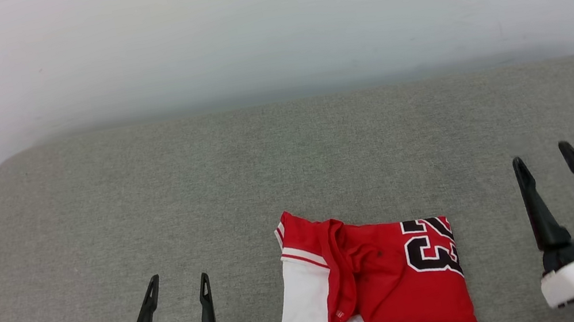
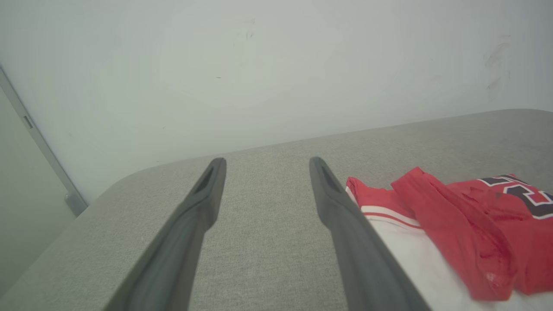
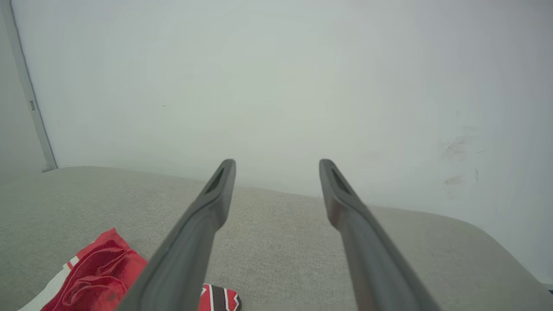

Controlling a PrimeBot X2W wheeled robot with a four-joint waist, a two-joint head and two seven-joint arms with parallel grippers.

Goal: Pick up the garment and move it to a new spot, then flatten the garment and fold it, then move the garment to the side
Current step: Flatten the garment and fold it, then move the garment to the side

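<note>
Found left hand [image 1: 178,278] and right hand [image 1: 540,152] wide and empty, flanking the folded garment [image 1: 395,283] at the near side of the grey tabletop [image 1: 207,174]. Judged a risk of opening the loose folds by pinching only the top layer, or of dragging cloth off the near side. Noted bare room at both sides and back to the wall [image 1: 264,25].
</note>
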